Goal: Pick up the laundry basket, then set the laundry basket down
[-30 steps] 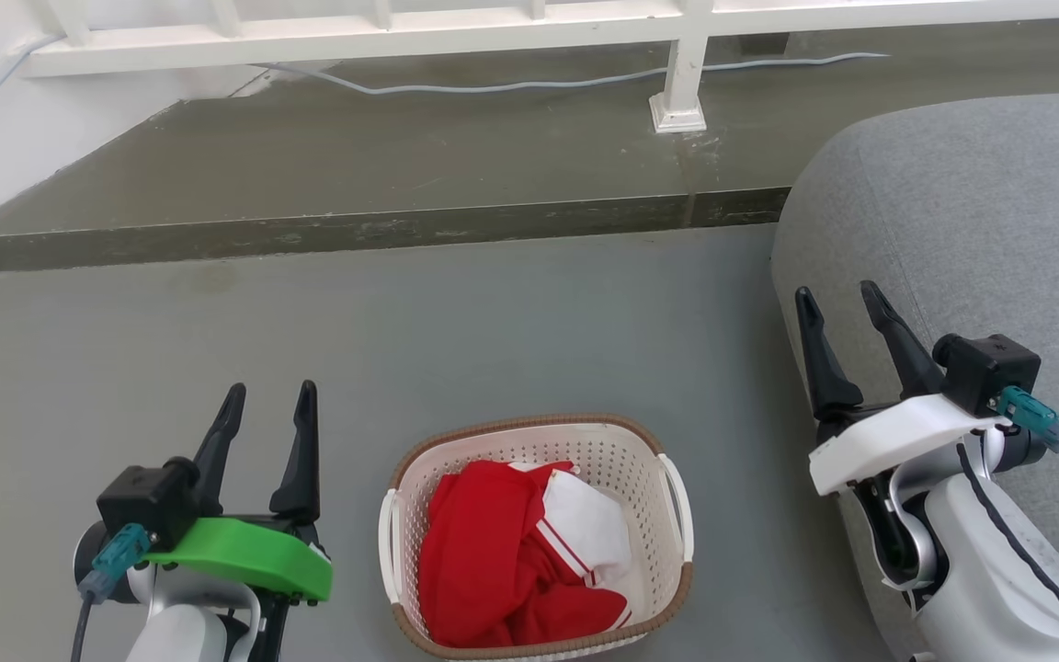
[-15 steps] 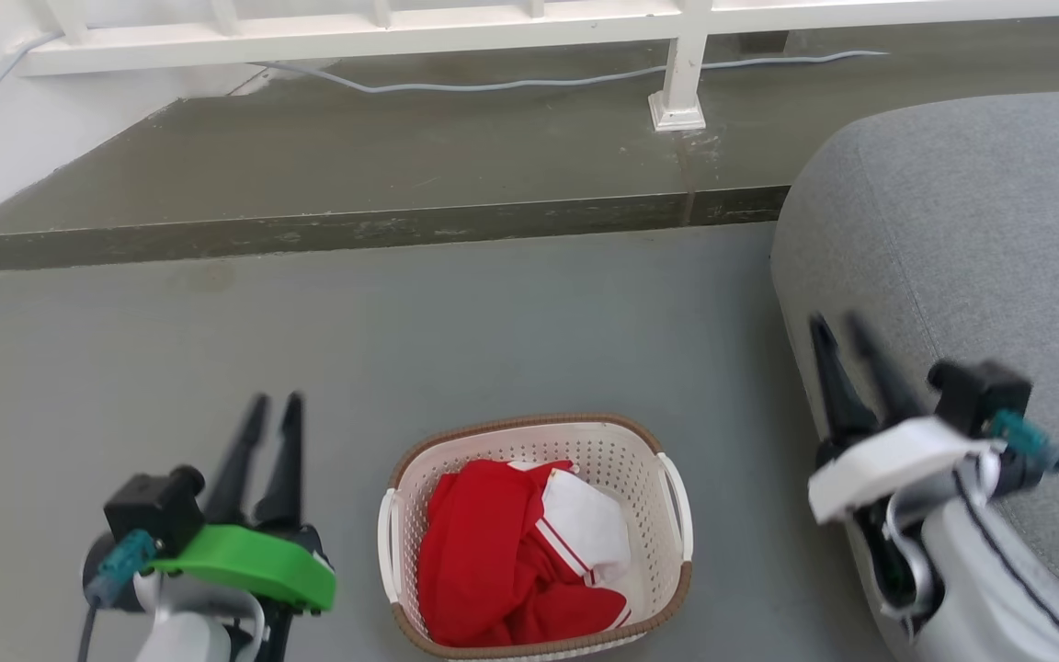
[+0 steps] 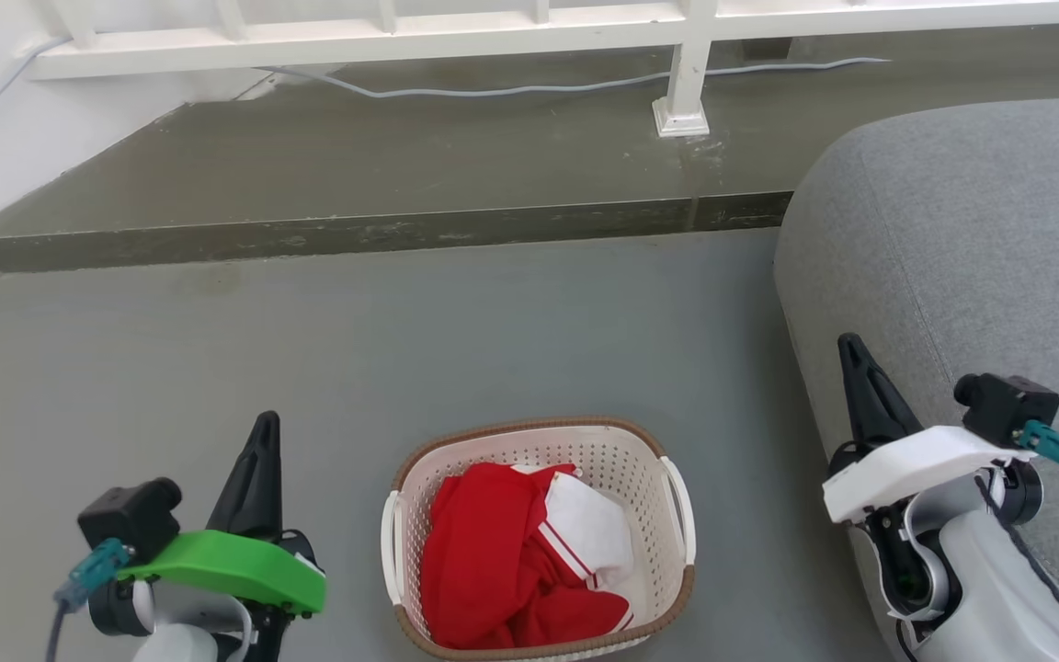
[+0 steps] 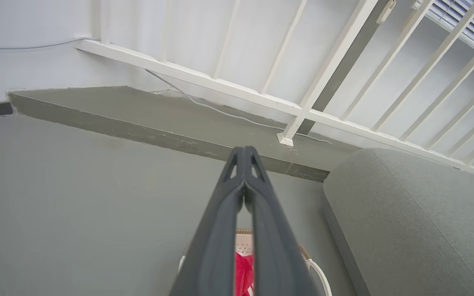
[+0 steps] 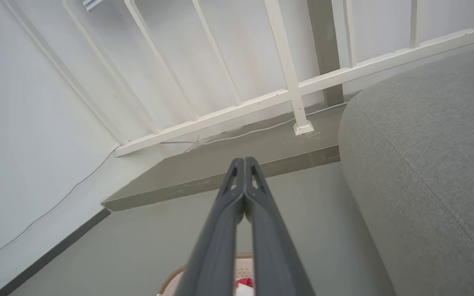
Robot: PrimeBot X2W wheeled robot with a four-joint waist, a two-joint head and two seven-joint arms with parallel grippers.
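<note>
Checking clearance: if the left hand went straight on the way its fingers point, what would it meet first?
The left hand would probably meet the raised grey-green concrete step ahead, though depth is unclear. The cream perforated plastic laundry basket lies to its right, off that line.

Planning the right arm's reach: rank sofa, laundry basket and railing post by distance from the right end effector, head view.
1. Sofa, right beside the right end effector.
2. Laundry basket, on the floor to its left.
3. Railing post, far ahead on the step.
</note>
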